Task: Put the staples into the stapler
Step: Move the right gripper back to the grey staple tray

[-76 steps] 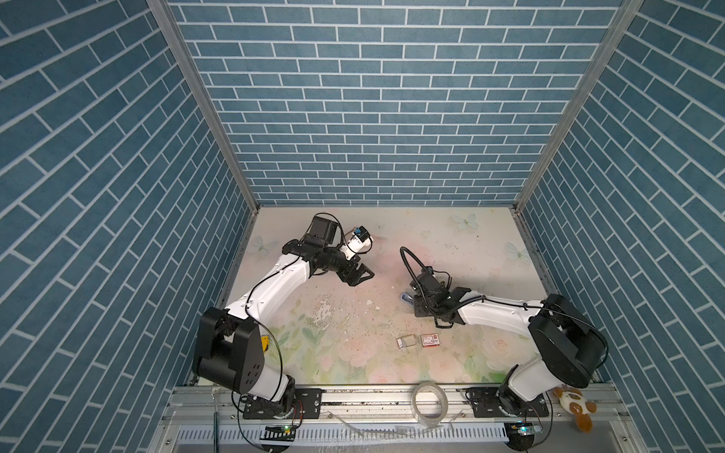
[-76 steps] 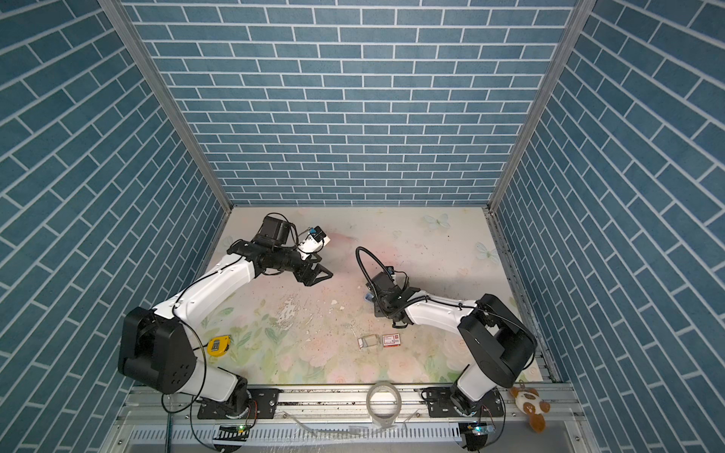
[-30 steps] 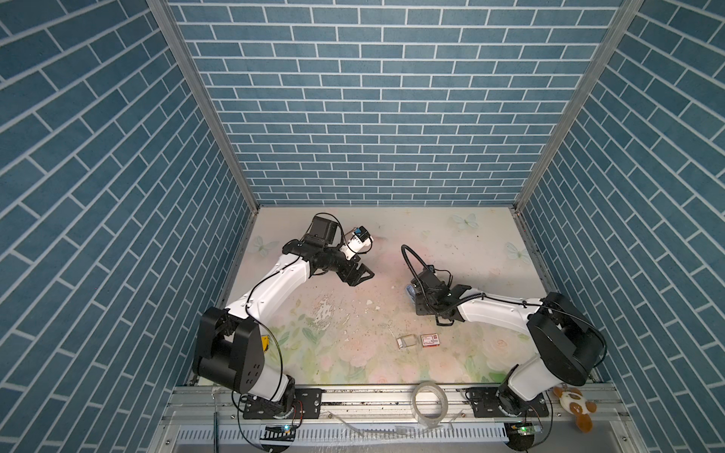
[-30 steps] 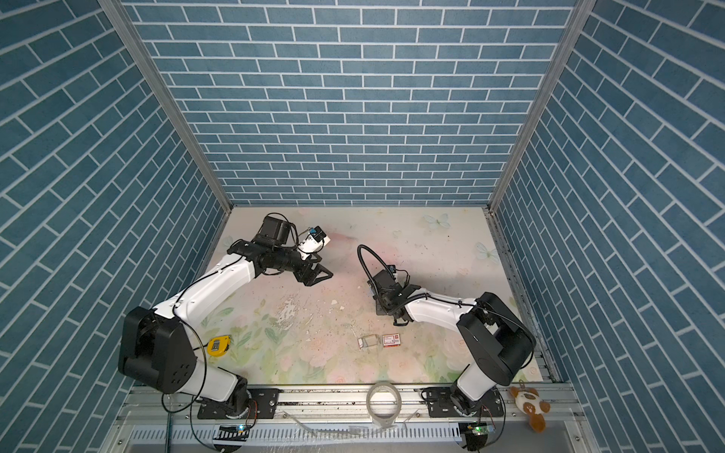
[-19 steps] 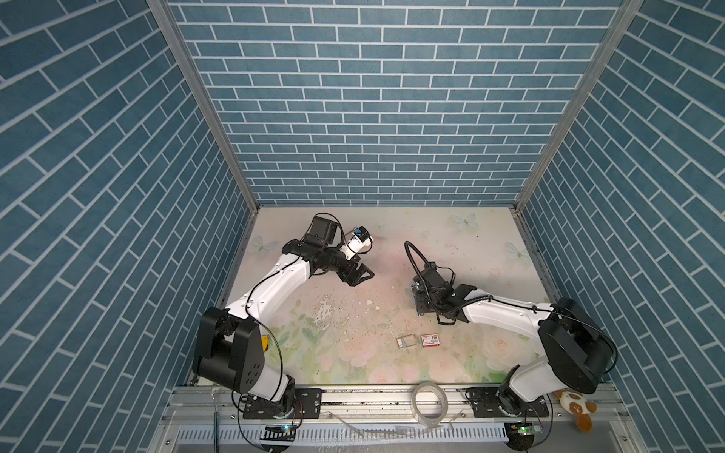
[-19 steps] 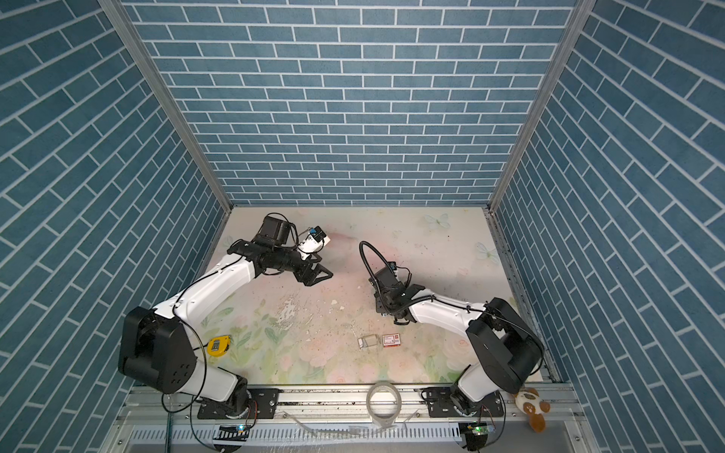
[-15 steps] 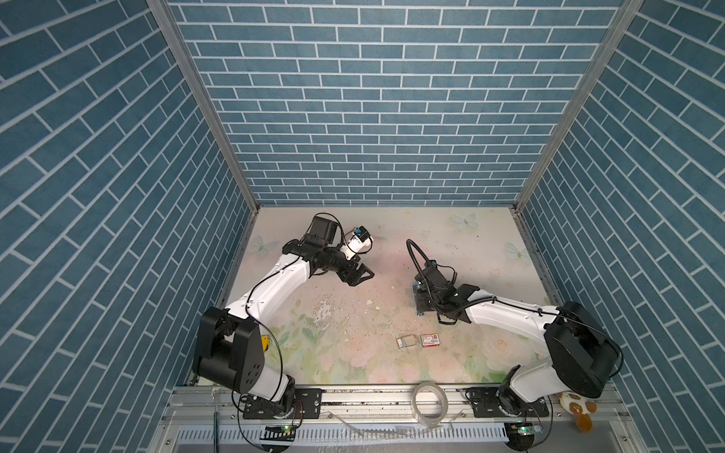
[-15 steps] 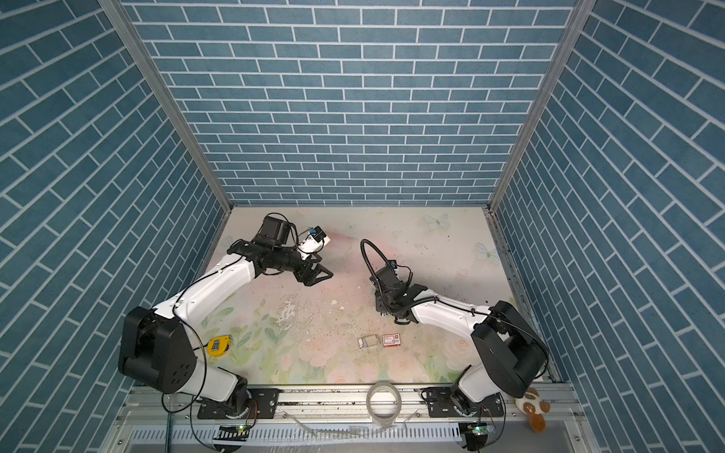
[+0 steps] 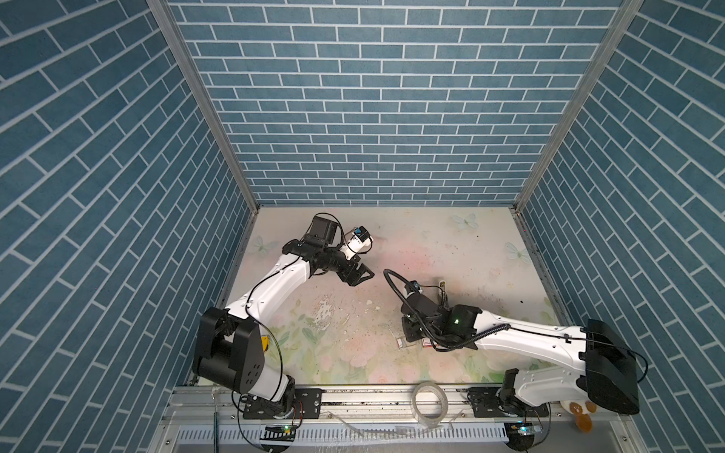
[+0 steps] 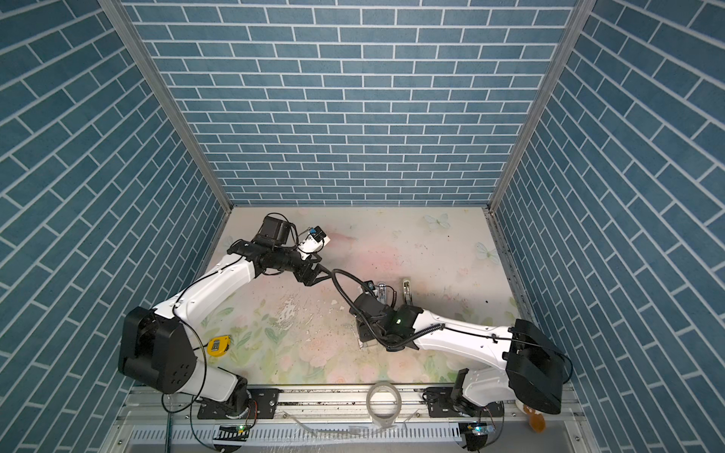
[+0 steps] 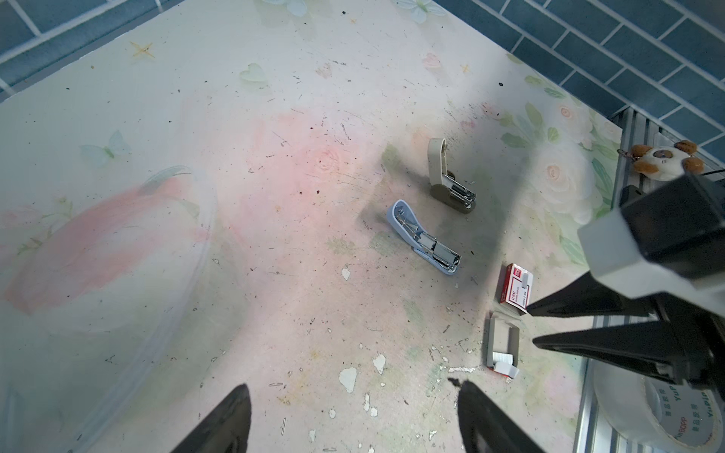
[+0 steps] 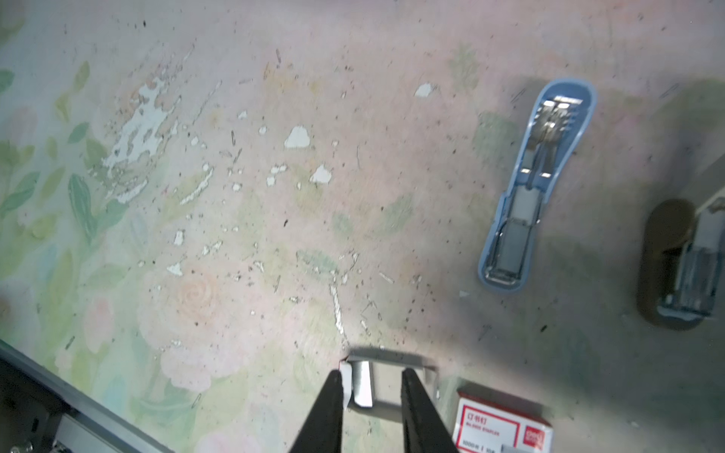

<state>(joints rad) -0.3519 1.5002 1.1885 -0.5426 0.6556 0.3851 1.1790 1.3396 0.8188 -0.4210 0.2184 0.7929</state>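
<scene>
In the right wrist view my right gripper (image 12: pixel 372 376) hangs open over a small grey cardboard tray (image 12: pixel 392 359). A silvery strip of staples (image 12: pixel 363 386) lies in the tray at one end, touched by neither finger. A blue stapler (image 12: pixel 537 184) lies hinged open on the table beyond, and a beige stapler (image 12: pixel 678 266) stands open beside it. The left wrist view shows both the blue stapler (image 11: pixel 423 239) and the beige stapler (image 11: pixel 447 180). My left gripper (image 11: pixel 353 415) hovers open and empty at the back left, seen in both top views (image 9: pixel 359 274) (image 10: pixel 316 276).
A white-and-red staple box (image 12: pixel 506 425) lies right beside the tray. A roll of clear tape (image 9: pixel 429 402) sits on the front rail and a yellow tape measure (image 10: pixel 217 345) lies front left. Loose staples and paint flakes litter the table (image 9: pixel 341 313). Brick walls enclose three sides.
My right gripper has moved from beside the staplers toward the front of the table and now sits over the grey tray. The left arm has not moved.
</scene>
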